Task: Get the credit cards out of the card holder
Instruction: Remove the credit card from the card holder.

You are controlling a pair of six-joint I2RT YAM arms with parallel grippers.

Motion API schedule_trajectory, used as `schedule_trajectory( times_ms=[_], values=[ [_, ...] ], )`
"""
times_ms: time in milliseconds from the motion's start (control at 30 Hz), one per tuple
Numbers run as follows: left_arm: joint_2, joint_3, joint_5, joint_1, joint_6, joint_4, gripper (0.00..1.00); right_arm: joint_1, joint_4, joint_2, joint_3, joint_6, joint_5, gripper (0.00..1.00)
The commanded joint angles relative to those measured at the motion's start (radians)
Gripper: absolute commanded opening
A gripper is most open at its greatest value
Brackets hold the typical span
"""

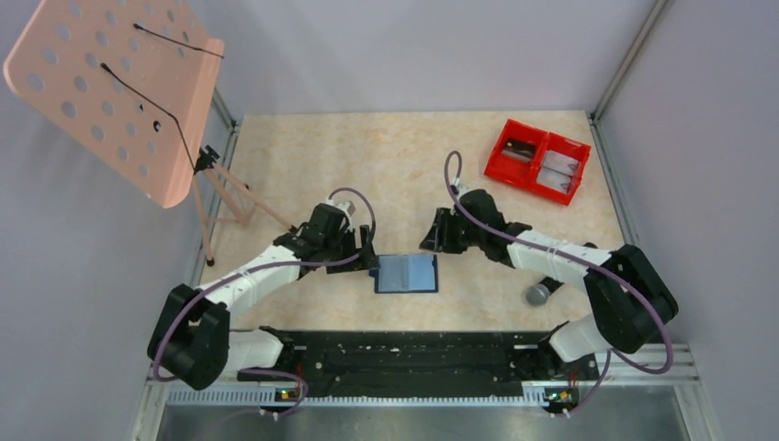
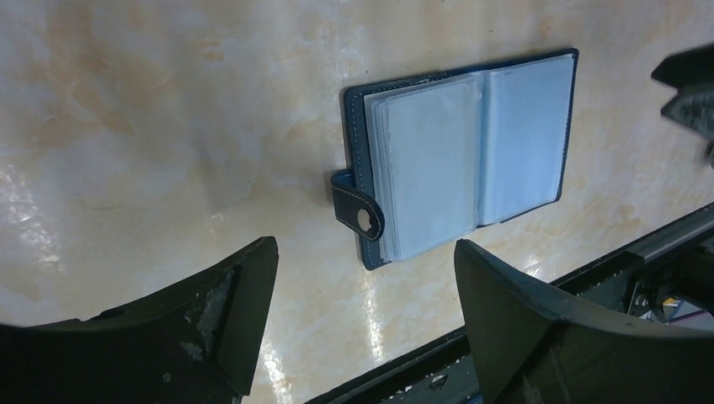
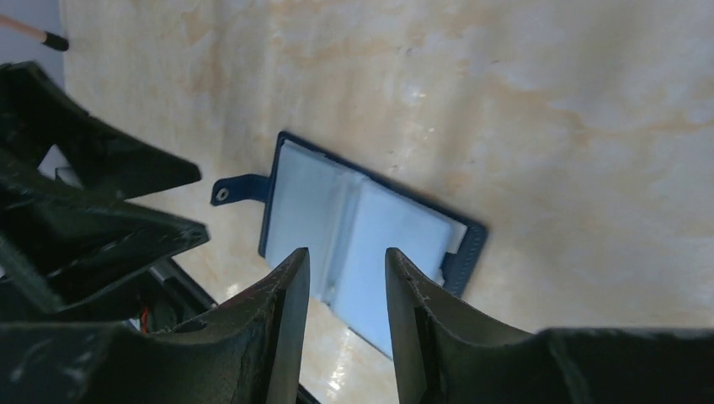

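The card holder (image 1: pixel 406 273) lies open and flat on the table between my two grippers, navy cover down and pale blue-grey pockets up. In the left wrist view the card holder (image 2: pixel 467 160) has its snap tab toward my left gripper (image 2: pixel 364 248), which stands wide open just short of it. From the right wrist, my right gripper (image 3: pixel 347 252) hovers over the card holder (image 3: pixel 370 227), jaws partly open with nothing between them. I cannot make out a card in the pockets. Flat dark and grey credit cards (image 1: pixel 560 170) lie in the red bin.
The red two-compartment bin (image 1: pixel 538 158) stands at the back right. A microphone with a grey head (image 1: pixel 538 295) rests by the right arm. A pink perforated stand (image 1: pixel 119 83) on tripod legs (image 1: pixel 230 197) fills the back left. A black rail (image 1: pixel 404 354) runs along the near edge.
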Motion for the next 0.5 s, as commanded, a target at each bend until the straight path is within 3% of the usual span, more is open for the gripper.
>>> schedule_trajectory(
  times_ms=[0, 200, 267, 367, 467],
  values=[
    [0.066, -0.024, 0.038, -0.007, -0.042, 0.151, 0.81, 0.082, 0.134, -0.062, -0.026, 0.076, 0.012, 0.39],
    [0.150, -0.046, 0.070, -0.010, -0.031, 0.235, 0.76, 0.117, 0.163, -0.058, -0.065, 0.094, 0.026, 0.40],
    [0.167, -0.051, 0.095, -0.010, -0.035, 0.255, 0.69, 0.136, 0.163, -0.063, -0.069, 0.100, 0.041, 0.43],
    [0.172, -0.059, 0.131, -0.009, -0.040, 0.275, 0.51, 0.161, 0.149, -0.073, -0.060, 0.102, 0.071, 0.49],
    [0.150, -0.058, 0.140, -0.009, -0.041, 0.271, 0.22, 0.170, 0.123, -0.075, -0.050, 0.094, 0.102, 0.55]
  ],
)
